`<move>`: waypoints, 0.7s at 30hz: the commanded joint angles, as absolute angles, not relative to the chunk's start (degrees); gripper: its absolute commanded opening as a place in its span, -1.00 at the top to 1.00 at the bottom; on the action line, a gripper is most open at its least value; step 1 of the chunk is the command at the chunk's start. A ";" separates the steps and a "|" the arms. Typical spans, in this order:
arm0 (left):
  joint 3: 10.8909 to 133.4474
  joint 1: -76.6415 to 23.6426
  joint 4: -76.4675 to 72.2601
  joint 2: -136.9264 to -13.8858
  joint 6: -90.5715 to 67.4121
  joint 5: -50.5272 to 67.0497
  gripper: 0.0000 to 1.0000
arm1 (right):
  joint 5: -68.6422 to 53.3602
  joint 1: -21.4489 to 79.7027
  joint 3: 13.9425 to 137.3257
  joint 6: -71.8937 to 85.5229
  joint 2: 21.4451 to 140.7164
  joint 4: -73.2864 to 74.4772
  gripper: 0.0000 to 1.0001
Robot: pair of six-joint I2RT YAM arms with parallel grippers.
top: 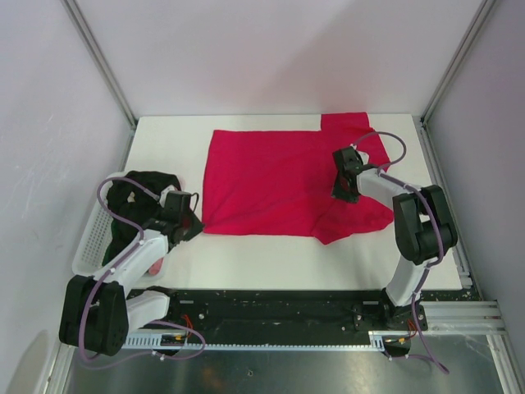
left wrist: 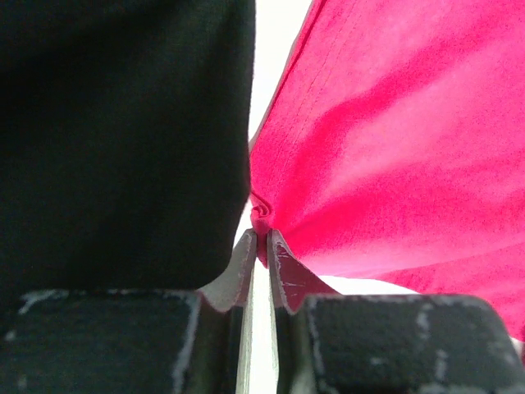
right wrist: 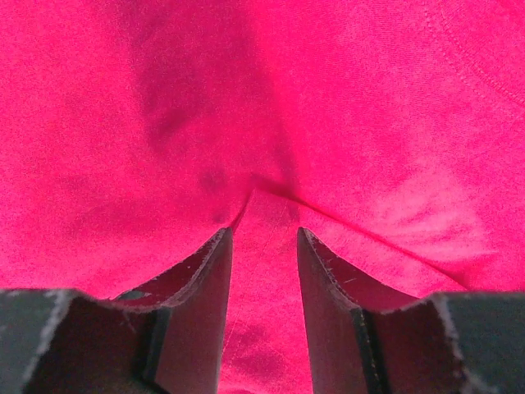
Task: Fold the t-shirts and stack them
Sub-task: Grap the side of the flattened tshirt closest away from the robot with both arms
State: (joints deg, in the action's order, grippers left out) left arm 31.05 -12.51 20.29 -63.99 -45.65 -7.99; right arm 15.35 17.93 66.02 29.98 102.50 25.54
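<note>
The crimson t-shirt (top: 271, 176) is laid out flat across the middle of the desk (top: 246, 263), so that it can be folded. Its near-left corner is held by the left claw (left wrist: 261, 242). The jaws there are nearly closed, with a small bunch of red cloth pinched at their tips. A corner hold of this kind is judged to be meant for carrying that edge over the rest of the shirt.

The right claw (right wrist: 262, 238) is set down on the shirt's right part, just inside the right sleeve. Its jaws are seen standing apart and pressed into the cloth, with creases running together just beyond the tips. No closed grip is shown there, and the placement is judged to be a preparation for taking up a second hold.

To the left of the crimson t-shirt, a black t-shirt (top: 139, 193) is draped in and over a white basket (top: 86, 246), where it is kept out of the way of the fold. No fold is seen completed on the crimson shirt, and nothing has been stacked, so the task is judged to be at an early stage.
</note>
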 commanded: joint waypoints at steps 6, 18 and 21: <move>30.81 -11.57 19.97 -64.25 -46.32 -9.76 0.77 | 16.92 18.01 67.31 29.06 104.80 24.50 0.13; 30.36 -11.08 19.99 -64.72 -47.43 -10.13 0.77 | 21.78 17.72 67.73 29.13 102.53 29.39 0.64; 30.33 -11.00 20.03 -64.70 -47.50 -10.33 0.78 | 22.01 17.26 67.68 29.02 101.09 30.00 0.82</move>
State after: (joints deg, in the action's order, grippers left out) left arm 31.05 -12.08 20.14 -64.51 -46.17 -7.97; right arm 18.72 17.93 66.04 29.65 104.53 27.38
